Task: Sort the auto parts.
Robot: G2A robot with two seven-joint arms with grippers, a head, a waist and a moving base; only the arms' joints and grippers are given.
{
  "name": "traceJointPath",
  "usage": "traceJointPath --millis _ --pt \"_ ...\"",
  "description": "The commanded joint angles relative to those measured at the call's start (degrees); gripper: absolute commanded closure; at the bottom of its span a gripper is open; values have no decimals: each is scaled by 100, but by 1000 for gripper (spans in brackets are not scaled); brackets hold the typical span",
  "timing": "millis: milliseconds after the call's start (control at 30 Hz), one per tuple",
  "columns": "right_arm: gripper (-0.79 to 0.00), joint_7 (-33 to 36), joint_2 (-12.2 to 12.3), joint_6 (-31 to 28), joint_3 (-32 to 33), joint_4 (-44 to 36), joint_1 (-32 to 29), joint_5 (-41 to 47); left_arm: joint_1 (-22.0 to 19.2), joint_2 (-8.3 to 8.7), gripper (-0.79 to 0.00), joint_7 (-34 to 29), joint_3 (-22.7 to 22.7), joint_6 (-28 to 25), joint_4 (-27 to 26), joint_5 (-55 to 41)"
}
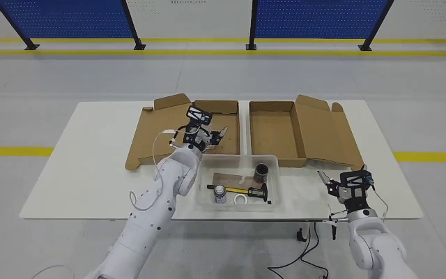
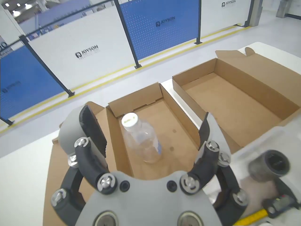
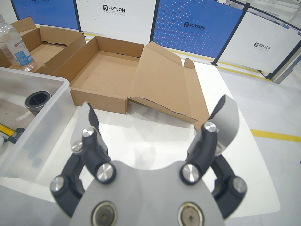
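Observation:
A clear plastic bottle [image 2: 141, 139] with a white cap stands upright in the left cardboard box [image 2: 178, 139]. My left gripper [image 2: 147, 116] hangs open just above and around it, fingers apart from its sides; from above this gripper [image 1: 203, 134] sits over the left box [image 1: 150, 136]. The clear bin [image 1: 273, 162] holds a black cylinder [image 1: 262, 171], a yellow-and-black caliper [image 1: 245, 190], a small capped part [image 1: 219, 192] and a white ring [image 1: 240, 199]. My right gripper [image 3: 156, 102] stands open and empty over bare table right of the bin [image 3: 35, 109].
The right cardboard box [image 1: 273, 132] lies open with its lid [image 1: 324, 129] folded out to the right. The bottle [image 3: 14, 45] and black cylinder [image 3: 37, 99] show from the right wrist. Bare white table [image 1: 90, 160] lies left of the boxes.

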Motion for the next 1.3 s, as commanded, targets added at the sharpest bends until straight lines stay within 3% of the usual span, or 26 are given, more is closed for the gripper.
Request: traceJointPath --millis 0,267,467,800,1267 --pt "-785 0 0 0 0 0 0 0 234 31 -785 -433 -58 -250 -543 -138" --pt "-785 0 0 0 0 0 0 0 773 117 -785 -1815 -109 -957 -1581 -448" --pt "-785 0 0 0 0 0 0 0 1055 170 -785 -2611 -6 -1309 -1836 -392" --pt "-785 0 0 0 0 0 0 0 1496 220 -785 -2924 -53 -1198 -1921 -608" --pt "-785 0 0 0 0 0 0 0 2183 349 -785 -3205 -374 -1266 -2438 -944"
